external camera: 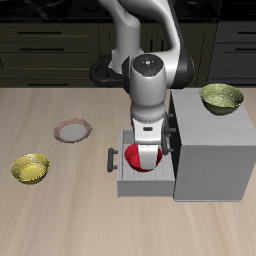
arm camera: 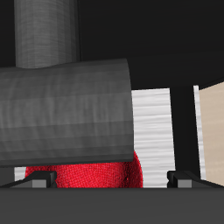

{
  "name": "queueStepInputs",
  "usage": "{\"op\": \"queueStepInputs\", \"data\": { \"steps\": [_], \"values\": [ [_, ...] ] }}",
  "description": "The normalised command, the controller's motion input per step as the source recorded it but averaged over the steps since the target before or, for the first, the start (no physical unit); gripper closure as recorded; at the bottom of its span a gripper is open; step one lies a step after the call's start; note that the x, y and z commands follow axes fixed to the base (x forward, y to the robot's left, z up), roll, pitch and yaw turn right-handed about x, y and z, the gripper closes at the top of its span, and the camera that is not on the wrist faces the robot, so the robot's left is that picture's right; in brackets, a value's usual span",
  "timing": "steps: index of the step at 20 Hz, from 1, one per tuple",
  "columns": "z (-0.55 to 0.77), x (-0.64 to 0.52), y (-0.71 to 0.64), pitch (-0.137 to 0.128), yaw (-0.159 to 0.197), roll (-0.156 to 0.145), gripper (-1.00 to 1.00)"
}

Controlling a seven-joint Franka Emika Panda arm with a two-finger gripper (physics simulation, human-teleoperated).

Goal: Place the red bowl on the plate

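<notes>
We see our two-finger gripper (external camera: 144, 152) lowered into the open drawer (external camera: 122, 180) of a grey box-shaped cabinet (external camera: 212, 150), right over the small glossy bright-red bowl (external camera: 142, 158), which sits inside that drawer. In the wrist view the red bowl (arm camera: 87, 175) lies directly beneath us, partly hidden by a dark cylinder. We cannot tell how wide the jaws stand or whether they grip the bowl. The flat round plate with a pinkish-brown rim (external camera: 73, 131) lies on the wooden table (external camera: 60, 215), well apart from the gripper.
</notes>
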Motion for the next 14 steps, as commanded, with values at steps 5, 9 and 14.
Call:
{"op": "queueStepInputs", "data": {
  "steps": [5,9,14],
  "values": [
    [-0.18,-0.03,-0.02,0.044,-0.027,0.005,-1.0],
    [-0.25,0.02,0.01,0.028,0.017,0.003,-1.0],
    [-0.23,-0.06,-0.13,0.029,-0.005,-0.004,-1.0]
  ]
}}
